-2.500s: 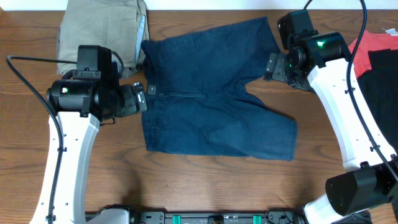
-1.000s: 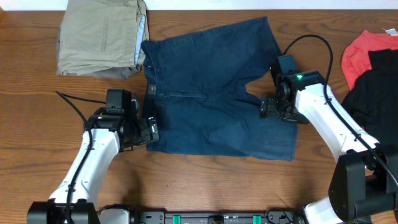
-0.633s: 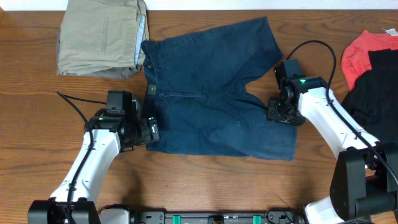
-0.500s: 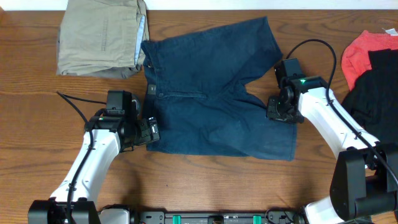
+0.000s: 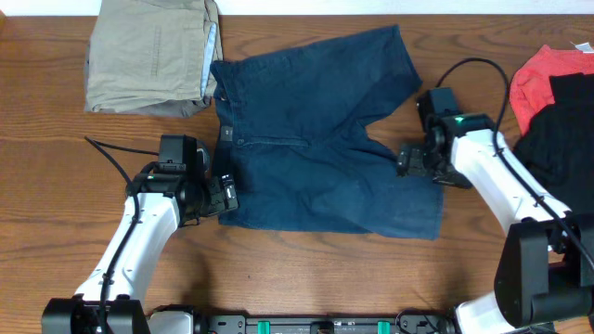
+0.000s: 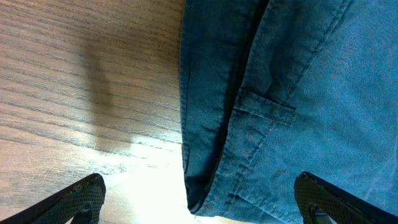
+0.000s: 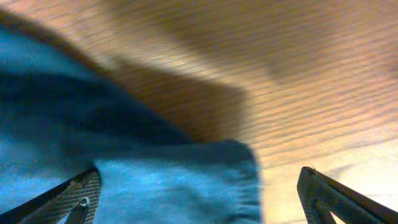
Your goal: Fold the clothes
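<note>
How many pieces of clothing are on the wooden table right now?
4: dark navy denim shorts spread mid-table, folded khaki-tan garment top left, red garment and black garment at the right edge; others may lie off-frame.

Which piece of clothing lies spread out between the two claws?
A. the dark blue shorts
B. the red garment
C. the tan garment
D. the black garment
A: the dark blue shorts lie spread on the table between the left claw and the right claw, while the tan garment, the red garment and the black garment sit off to the sides.
</note>
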{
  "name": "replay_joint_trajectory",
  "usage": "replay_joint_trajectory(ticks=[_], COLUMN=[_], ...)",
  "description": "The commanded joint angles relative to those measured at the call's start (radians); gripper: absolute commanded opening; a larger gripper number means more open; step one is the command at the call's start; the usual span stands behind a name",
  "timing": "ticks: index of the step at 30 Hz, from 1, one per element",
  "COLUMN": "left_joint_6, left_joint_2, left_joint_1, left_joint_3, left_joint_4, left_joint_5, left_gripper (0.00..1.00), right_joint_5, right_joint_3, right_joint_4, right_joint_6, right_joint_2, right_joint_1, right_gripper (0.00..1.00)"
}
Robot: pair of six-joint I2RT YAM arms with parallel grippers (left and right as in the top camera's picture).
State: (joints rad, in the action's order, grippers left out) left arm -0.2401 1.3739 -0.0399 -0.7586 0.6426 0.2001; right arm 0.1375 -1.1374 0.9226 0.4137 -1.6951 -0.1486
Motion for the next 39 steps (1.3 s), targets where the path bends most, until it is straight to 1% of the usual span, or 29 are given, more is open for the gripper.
replay_joint_trajectory(ticks=[1,5,7,9,10,13,14,16,19,21,24,28,32,39], left_joint_6=[-0.009,-0.009,-0.009,-0.009,-0.009,-0.009,-0.009,-0.009,-0.009,-0.009,-0.009,-0.009,-0.009,-0.009], left_joint_2=[0.006,0.006,0.006,0.006,0.006,0.006,0.006,0.006,0.006,0.006,0.006,0.006,0.006,0.006], left_joint_1=[0.004,0.004,0.004,0.004,0.004,0.004,0.004,0.004,0.004,0.004,0.004,0.004,0.004,0.004], left_joint_3=[0.009,0.009,0.009,0.009,0.009,0.009,0.009,0.009,0.009,0.009,0.009,0.009,0.009,0.009], left_joint_4=[-0.001,-0.001,-0.001,-0.001,-0.001,-0.001,-0.001,-0.001,-0.001,-0.001,-0.001,-0.001,-0.002,-0.004], left_joint_5=[-0.002,-0.002,-0.002,-0.002,-0.002,-0.002,-0.002,-0.002,-0.002,-0.002,-0.002,-0.002,-0.002,-0.002], left_gripper=[0.98,0.98,0.98,0.98,0.98,0.98,0.98,0.98,0.98,0.98,0.98,0.98,0.98,0.98], right_joint_5=[-0.064,-0.231,-0.256,-0.268,-0.275,-0.303,-0.303,-0.298,-0.269,-0.24,-0.222,-0.212,-0.212,-0.202], right_joint_3=[0.003,0.019,0.037,0.057,0.066,0.09,0.097,0.109,0.111,0.111,0.108,0.08,0.055,0.054], right_joint_4=[-0.003,-0.004,-0.011,-0.031,-0.042,-0.06,-0.059,-0.06,-0.066,-0.078,-0.099,-0.104,-0.127,-0.228], right_joint_6=[-0.05,-0.143,-0.146,-0.146,-0.146,-0.146,-0.146,-0.146,-0.138,-0.105,-0.088,-0.089,-0.09,-0.093], right_joint_2=[0.008,0.008,0.008,0.008,0.008,0.008,0.008,0.008,0.008,0.008,0.008,0.008,0.008,0.008], right_joint_1=[0.054,0.077,0.076,0.076,0.076,0.076,0.076,0.076,0.077,0.076,0.077,0.082,0.085,0.085], right_gripper=[0.96,0.93,0.88,0.79,0.76,0.74,0.72,0.65,0.47,0.42,0.37,0.16,0.02,0.01])
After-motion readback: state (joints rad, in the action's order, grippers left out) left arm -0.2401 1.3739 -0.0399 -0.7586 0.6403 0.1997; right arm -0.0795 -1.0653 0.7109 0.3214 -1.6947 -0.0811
